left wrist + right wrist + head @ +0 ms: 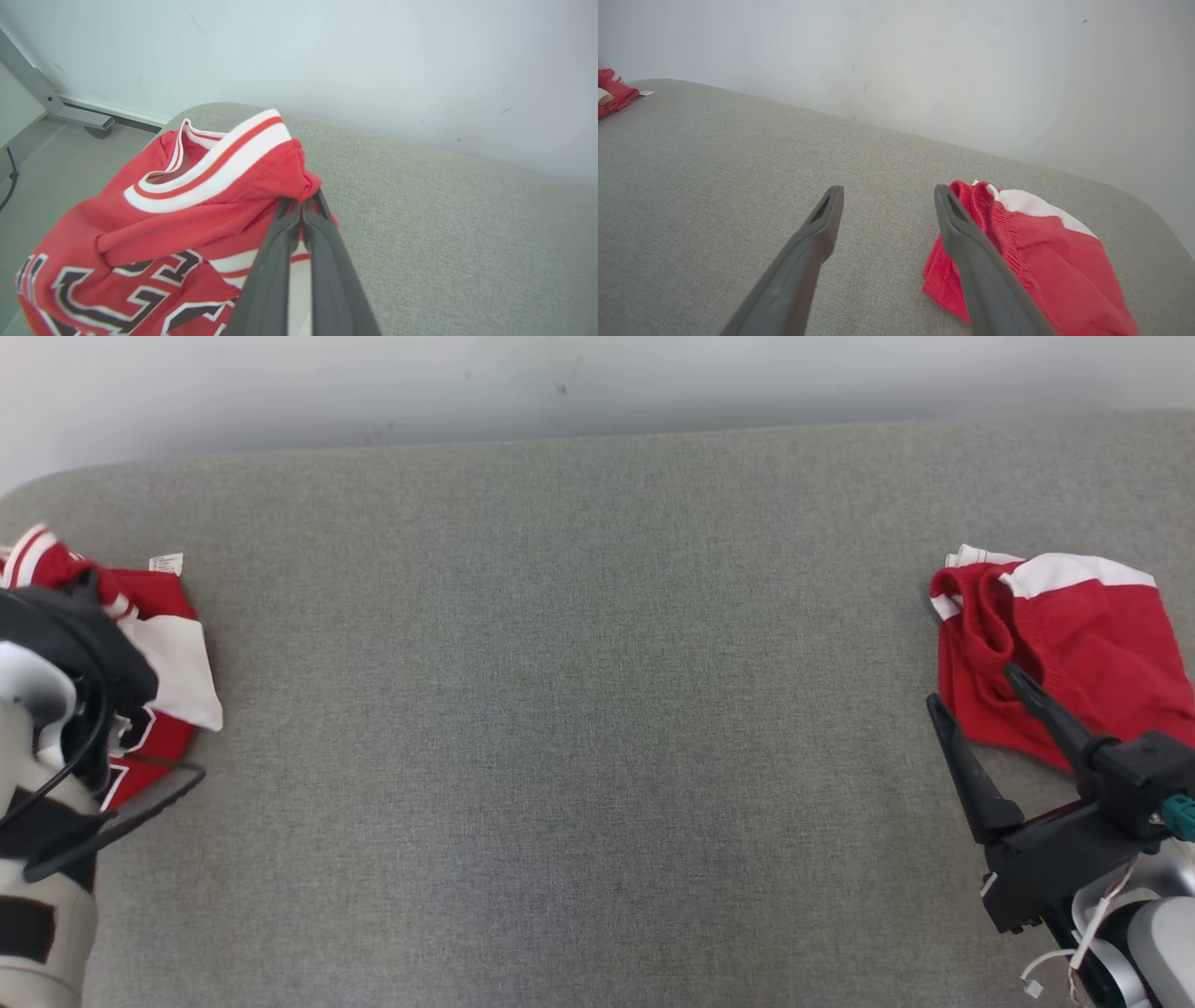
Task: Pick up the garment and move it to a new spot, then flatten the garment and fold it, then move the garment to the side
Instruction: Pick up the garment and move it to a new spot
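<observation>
The garment point(154, 607) is a red jersey with white-and-red ribbed trim and black lettering, bunched at the far left of the grey padded surface. My left gripper point(302, 203) is shut on a red fold of it just below the collar point(210, 172). In the head view the left wrist point(65, 663) covers part of the jersey. My right gripper point(973, 687) stands open at the lower right with nothing between its fingers. In the right wrist view, that gripper point(889, 188) has one finger over the edge of a pair of red shorts point(1045, 252).
The red shorts point(1074, 635), with a white band, lie crumpled at the far right. The grey padded surface point(579, 709) stretches wide between the two clothes. A pale wall point(597, 373) runs behind it. Floor point(56, 154) and a metal frame point(42, 93) lie beyond its left end.
</observation>
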Controlling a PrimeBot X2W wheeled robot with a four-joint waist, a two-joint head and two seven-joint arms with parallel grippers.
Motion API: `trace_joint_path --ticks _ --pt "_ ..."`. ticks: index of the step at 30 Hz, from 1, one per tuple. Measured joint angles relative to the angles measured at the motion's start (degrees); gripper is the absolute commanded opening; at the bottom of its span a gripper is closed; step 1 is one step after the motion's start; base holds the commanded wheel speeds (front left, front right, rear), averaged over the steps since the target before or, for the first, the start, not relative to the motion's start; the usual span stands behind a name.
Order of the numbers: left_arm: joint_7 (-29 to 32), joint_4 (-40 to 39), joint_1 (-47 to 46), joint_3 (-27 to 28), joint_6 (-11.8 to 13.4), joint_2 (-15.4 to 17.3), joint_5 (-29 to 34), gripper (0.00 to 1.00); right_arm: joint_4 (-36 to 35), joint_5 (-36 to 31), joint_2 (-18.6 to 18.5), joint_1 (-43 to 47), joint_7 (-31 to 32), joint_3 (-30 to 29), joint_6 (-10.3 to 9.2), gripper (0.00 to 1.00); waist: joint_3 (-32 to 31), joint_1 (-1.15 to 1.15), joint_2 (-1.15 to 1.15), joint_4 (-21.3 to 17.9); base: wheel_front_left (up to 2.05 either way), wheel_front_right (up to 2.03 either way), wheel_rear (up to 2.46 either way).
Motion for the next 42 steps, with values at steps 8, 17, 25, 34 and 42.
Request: trace_joint_path --ticks 8,17,25,34,42 --pt "-6.97 -3.67 -1.76 -4.20 -1.68 -4.28 2.60 0.00 3.55 1.08 2.65 -0.98 -0.93 0.68 0.07 1.00 -2.46 0.00 0.00 -0.46 0.00 0.00 0.00" --pt "-12.66 -8.66 -0.99 -9.56 -2.67 -10.74 3.74 0.00 7.14 2.88 4.92 -1.08 -3.12 0.83 0.34 1.00 -4.86 0.00 0.00 -3.79 0.00 0.00 0.00" --pt "-14.97 -13.62 4.82 -16.31 -2.71 -15.36 3.20 0.00 9.99 3.44 5.87 -0.76 -5.16 0.62 0.43 1.00 -6.99 0.00 0.00 -7.79 0.00 0.00 0.00" --pt "-15.81 -27.88 17.42 -33.99 -2.71 -13.92 -3.87 0.00 11.01 3.96 5.58 1.41 -6.67 -0.31 0.87 1.00 -9.46 -0.01 -0.01 -11.03 0.00 0.00 0.00" --pt "-15.55 -39.00 19.78 -48.14 -1.01 -13.82 -11.52 0.00 11.62 3.96 6.38 0.16 -7.68 0.33 1.42 1.00 -9.34 0.00 0.00 -12.38 0.00 0.00 0.00"
